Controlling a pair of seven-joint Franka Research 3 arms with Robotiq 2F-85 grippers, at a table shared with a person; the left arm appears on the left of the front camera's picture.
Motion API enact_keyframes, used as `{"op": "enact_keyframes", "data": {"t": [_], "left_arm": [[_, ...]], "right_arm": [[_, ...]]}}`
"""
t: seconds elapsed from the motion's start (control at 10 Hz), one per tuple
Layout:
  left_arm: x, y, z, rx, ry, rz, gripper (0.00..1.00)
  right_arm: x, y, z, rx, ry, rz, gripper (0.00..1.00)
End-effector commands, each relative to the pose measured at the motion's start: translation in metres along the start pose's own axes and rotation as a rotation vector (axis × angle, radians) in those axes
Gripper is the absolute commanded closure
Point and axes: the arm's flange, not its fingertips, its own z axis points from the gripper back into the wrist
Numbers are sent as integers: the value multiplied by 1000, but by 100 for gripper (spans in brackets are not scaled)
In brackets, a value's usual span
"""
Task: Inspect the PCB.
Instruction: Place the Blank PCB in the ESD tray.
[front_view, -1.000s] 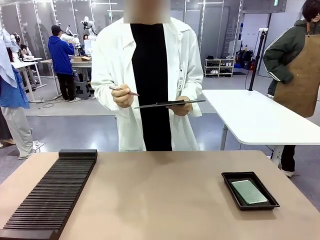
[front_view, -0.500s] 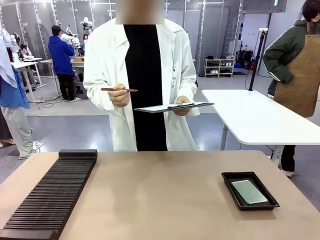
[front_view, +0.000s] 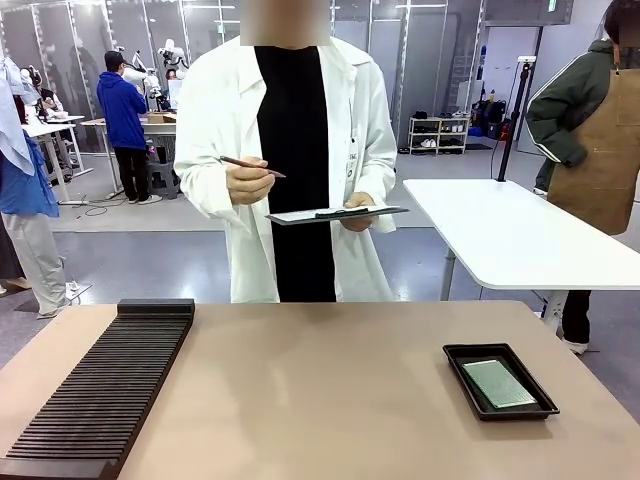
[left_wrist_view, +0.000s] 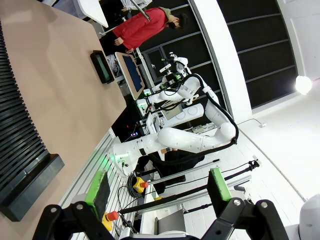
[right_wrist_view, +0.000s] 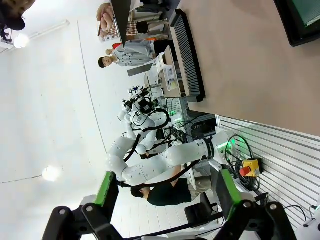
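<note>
While the PCB (front_view: 499, 383) sat in its tray (front_view: 458, 355), left tool (left_wrist_view: 157, 189) and right tool (right_wrist_view: 163, 194) gaped empty; thin board could slip on pickup.

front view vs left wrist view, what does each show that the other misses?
Front view alone: a pen, and the dotted face of the thin green PCB.

Left wrist view alone: the left gripper, jaws open with nothing between them.

Both: the tan table, the shallow black rectangular tray and the black slotted rack.
</note>
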Motion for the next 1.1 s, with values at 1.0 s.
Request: {"op": "enact_keyframes", "data": {"t": [1.0], "left_arm": [[1,-6,-1,3,3,15,0]], "right_arm": [[-1,1,2,-3,5,-2,0]]}}
